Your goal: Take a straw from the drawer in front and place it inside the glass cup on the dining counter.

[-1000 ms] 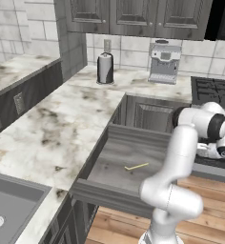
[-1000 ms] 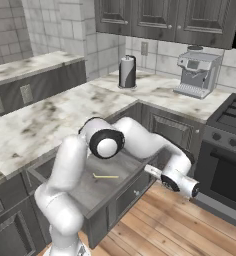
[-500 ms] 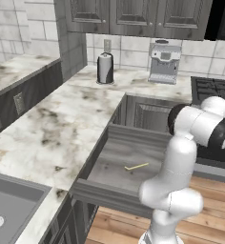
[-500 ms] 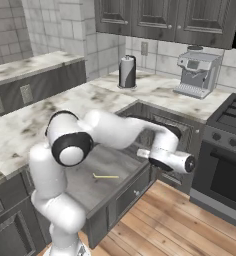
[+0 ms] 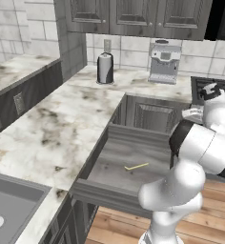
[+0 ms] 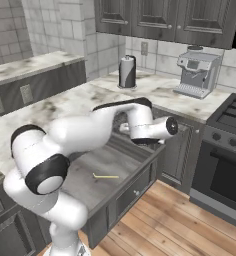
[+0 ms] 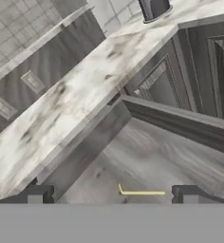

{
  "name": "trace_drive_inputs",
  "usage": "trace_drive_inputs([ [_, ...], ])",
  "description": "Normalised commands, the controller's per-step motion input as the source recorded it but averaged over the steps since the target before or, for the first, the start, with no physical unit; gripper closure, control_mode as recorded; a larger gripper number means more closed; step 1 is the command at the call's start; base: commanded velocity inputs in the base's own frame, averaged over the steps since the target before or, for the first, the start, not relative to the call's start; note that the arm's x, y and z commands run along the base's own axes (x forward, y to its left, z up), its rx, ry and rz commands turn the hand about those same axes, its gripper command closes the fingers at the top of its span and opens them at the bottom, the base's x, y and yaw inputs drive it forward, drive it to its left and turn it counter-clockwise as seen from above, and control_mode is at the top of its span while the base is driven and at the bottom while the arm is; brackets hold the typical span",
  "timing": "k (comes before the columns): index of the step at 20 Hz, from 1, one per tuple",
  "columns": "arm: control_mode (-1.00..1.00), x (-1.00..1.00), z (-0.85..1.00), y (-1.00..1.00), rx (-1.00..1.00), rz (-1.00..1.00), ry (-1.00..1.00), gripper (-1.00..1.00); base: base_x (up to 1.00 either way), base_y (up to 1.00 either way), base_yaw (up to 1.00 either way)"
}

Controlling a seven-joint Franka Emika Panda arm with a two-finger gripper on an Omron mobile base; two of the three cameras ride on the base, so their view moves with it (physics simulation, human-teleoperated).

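Grey cabinets and a marbled surface point(image 5: 62, 124) frame the scene; the drawer point(image 5: 115, 193) stands pulled out below its edge. Straw point(image 5: 136, 166) lies flat on the drawer's bare grey bottom, near the middle, apart from every wall. End effector point(image 7: 111, 193) hangs above the drawer with its tips spread wide, nothing between them; in the hand view the straw lies between the two tips, roughly along the line joining them.

Risks, as judgement:
- Straw is very thin and lies flat: tips may close above it or roll it aside.
- Lying along the closing line, it could slip through untouched; wrist rotation is probably needed.
- Descending too far could jam the tips against the drawer bottom.
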Motion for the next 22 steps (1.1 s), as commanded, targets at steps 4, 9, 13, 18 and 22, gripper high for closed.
trace_drive_inputs([
  [4,-1.0,0.08,0.81,0.66,-0.15,0.05,0.28,-1.0,0.0,0.0,0.0],
  [9,-1.0,0.01,0.41,0.43,-0.2,0.05,0.27,-1.0,0.0,0.0,0.0],
  [13,-1.0,0.0,-0.06,0.48,-0.21,0.06,0.19,-1.0,0.0,0.0,0.0],
  [18,-1.0,0.0,-0.26,0.65,-0.13,0.13,0.04,-1.0,0.0,0.0,0.0],
  [22,-1.0,0.0,-0.35,0.64,-0.11,0.19,0.0,-1.0,0.0,0.0,0.0],
])
